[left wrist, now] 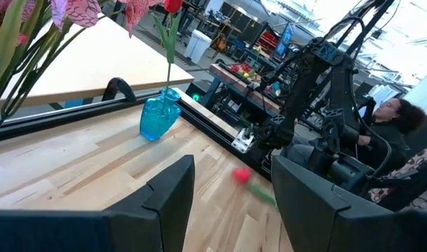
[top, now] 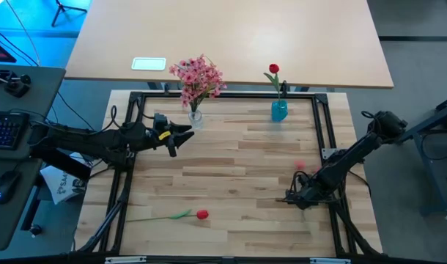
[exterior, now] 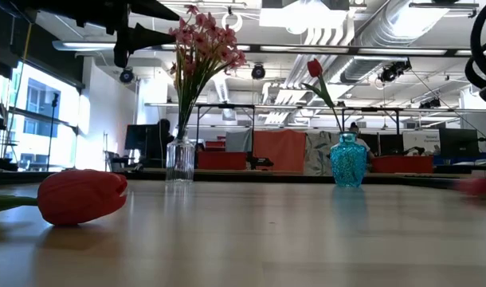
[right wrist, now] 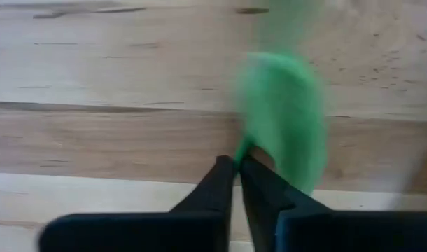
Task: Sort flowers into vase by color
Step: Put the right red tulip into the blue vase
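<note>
Lying closest to the low camera, at the table's front left, a red tulip (exterior: 82, 195) is resting on its side with its green stem trailing leftward across the wooden table (top: 231, 158). Further back on the left, the left gripper (top: 181, 137) is hovering with its fingers spread apart and holding nothing, just beside the clear vase (top: 196, 116) that is carrying the pink sprays (top: 198, 77). Moving rightward along the back edge, a blue vase (top: 279, 110) is standing upright with one red tulip (top: 272, 70) in it. At the right side, the right gripper (top: 291, 197) is sitting low over the table with its fingers pinched nearly together on a green stem (right wrist: 283, 115), which is showing blurred in the right wrist view. Another red bloom (top: 300, 166), also blurred, is showing near that gripper, between it and the blue vase.
</note>
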